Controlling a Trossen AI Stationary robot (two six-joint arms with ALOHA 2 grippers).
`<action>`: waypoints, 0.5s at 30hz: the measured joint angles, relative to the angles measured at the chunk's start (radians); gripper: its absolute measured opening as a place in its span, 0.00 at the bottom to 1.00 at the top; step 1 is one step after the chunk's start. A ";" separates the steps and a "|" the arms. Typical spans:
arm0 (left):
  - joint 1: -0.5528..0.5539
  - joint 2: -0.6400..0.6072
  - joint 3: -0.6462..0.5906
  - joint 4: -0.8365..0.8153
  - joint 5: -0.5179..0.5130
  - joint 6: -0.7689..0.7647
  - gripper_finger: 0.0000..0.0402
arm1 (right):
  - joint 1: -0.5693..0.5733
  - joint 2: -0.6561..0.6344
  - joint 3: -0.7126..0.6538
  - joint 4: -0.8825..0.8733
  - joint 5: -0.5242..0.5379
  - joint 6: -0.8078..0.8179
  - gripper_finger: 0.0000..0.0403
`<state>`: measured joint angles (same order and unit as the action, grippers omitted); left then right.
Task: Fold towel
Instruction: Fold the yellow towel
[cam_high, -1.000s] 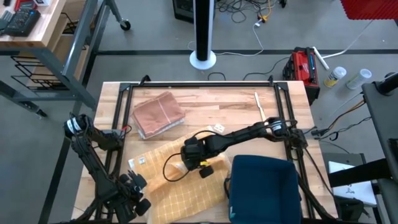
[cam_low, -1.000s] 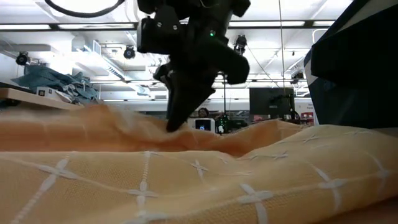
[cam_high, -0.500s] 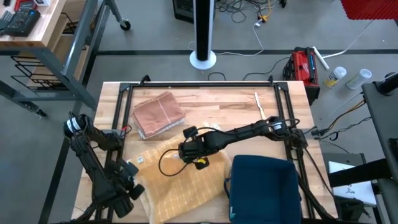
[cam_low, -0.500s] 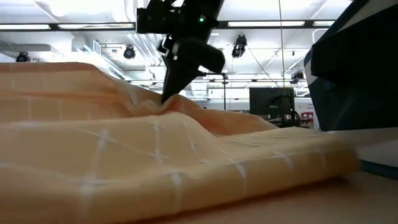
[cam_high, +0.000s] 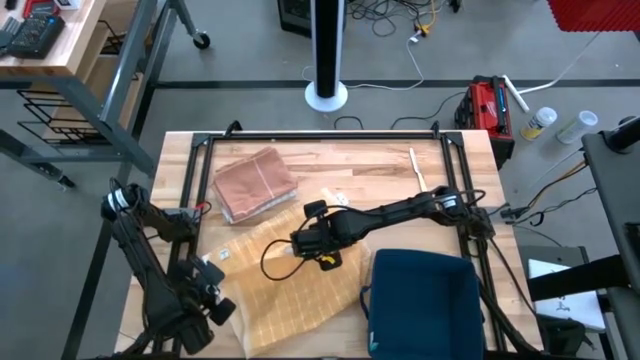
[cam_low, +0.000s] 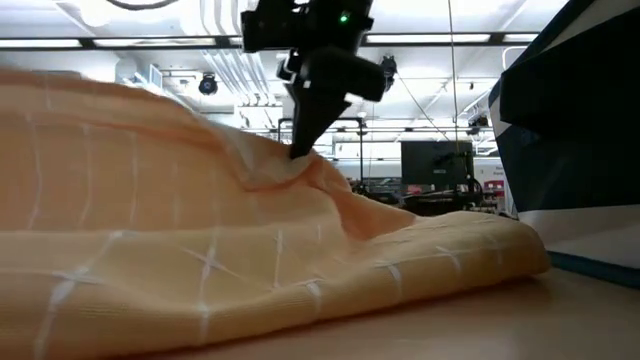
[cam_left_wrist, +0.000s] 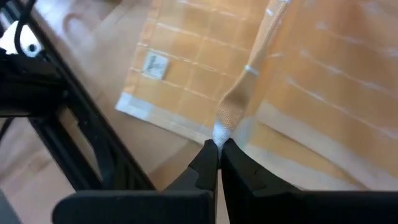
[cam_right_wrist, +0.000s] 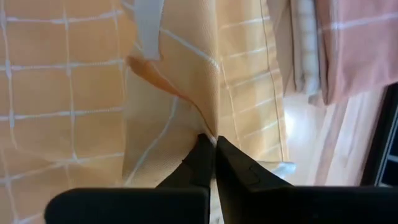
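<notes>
While the orange towel (cam_high: 300, 290) lies on the table's (cam_high: 380, 175) near half, the right gripper (cam_high: 300, 243) pinches a raised fold in from its far edge. At the near-left corner, the left gripper (cam_left_wrist: 216, 149) is clamped on the towel's hem.

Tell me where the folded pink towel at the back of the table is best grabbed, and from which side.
Probably at a corner of the folded pink towel, coming straight down from above: it lies flat on the table as a thick stack with open wood around it. Pinching all layers there should keep the fold together.
</notes>
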<state>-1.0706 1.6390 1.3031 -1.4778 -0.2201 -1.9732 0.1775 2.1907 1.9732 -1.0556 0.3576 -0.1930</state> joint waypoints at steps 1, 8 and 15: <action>0.000 0.000 0.024 -0.008 -0.004 0.000 0.00 | 0.003 -0.003 0.000 -0.016 -0.001 0.011 0.02; -0.006 0.002 0.137 -0.015 0.093 0.012 0.00 | 0.020 -0.023 -0.003 -0.064 0.013 0.045 0.07; -0.028 0.085 0.251 -0.009 0.169 -0.001 0.00 | 0.027 -0.023 -0.006 -0.076 0.008 0.072 0.07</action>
<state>-1.0985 1.7244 1.5543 -1.4871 -0.0511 -1.9747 0.2040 2.1677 1.9674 -1.1313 0.3661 -0.1209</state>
